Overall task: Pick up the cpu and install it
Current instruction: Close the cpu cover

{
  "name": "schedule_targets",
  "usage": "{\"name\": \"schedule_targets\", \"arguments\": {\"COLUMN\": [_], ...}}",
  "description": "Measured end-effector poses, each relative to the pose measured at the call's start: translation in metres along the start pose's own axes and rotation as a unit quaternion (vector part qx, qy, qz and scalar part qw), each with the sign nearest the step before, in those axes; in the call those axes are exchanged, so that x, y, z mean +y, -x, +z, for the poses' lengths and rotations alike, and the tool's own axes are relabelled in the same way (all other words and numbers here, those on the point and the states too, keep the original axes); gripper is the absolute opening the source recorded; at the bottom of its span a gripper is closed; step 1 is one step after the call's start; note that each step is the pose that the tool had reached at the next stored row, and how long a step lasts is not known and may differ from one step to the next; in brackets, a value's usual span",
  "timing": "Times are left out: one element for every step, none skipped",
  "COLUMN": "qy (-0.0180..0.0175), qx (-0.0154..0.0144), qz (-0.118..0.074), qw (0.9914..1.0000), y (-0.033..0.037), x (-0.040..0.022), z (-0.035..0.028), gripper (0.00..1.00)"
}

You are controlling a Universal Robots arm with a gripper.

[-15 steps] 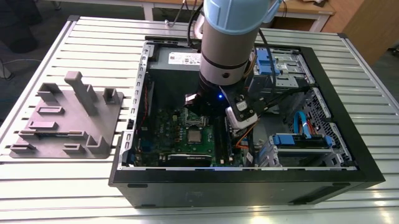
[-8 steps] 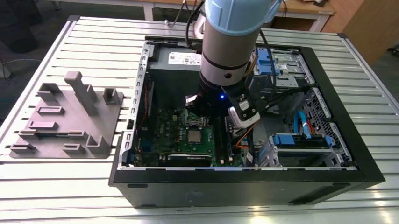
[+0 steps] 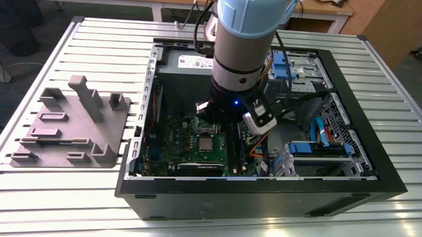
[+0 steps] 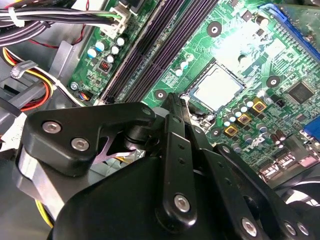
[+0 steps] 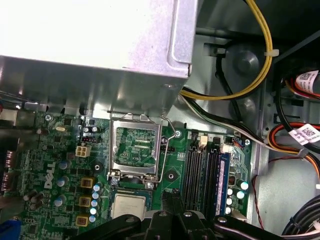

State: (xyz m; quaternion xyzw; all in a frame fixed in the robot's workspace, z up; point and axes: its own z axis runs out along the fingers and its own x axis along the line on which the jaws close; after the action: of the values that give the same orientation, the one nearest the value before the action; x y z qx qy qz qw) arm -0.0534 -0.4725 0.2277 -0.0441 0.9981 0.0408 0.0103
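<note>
The cpu point(image 5: 129, 206) is a small silver-grey square lying flat in its socket on the green motherboard point(image 5: 60, 175). It appears too in the second wrist view as the cpu point(image 4: 218, 89) and in the exterior view as the cpu point(image 3: 206, 143). The hinged metal socket frame point(image 5: 135, 120) stands folded open beside it, its wire lever point(image 5: 170, 145) raised. My gripper point(image 5: 173, 200) hovers just above the board, close to the cpu's edge and not touching it. Its tips point(image 4: 172, 100) look shut with nothing between them.
The motherboard sits inside an open black PC case point(image 3: 264, 197) on a slatted metal table point(image 3: 59, 197). A silver power supply box point(image 5: 90, 40), cable bundles point(image 5: 250, 85) and memory slots point(image 5: 205, 170) crowd the socket. A grey moulded tray point(image 3: 72, 123) with posts stands at the exterior view's left.
</note>
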Motion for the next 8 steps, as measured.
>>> {"name": "schedule_targets", "arguments": {"qy": [0.0000,0.0000,0.0000,0.0000,0.0001,0.0001,0.0001,0.0000], "qx": [0.0000,0.0000,0.0000,0.0000,0.0000,0.0000,0.0000,0.0000], "qz": [0.000,0.000,0.000,0.000,0.000,0.000,0.000,0.000], "qw": [1.00000,1.00000,1.00000,1.00000,1.00000,1.00000,1.00000,1.00000], "y": [0.0000,0.0000,0.0000,0.0000,0.0001,0.0003,0.0010,0.0020], "x": [0.0000,0.0000,0.0000,0.0001,0.0001,0.0002,0.0001,0.0000], "z": [0.0000,0.0000,0.0000,0.0001,0.0002,0.0003,0.0003,0.0004], "gripper": [0.11,0.11,0.11,0.11,0.11,0.11,0.11,0.11]}}
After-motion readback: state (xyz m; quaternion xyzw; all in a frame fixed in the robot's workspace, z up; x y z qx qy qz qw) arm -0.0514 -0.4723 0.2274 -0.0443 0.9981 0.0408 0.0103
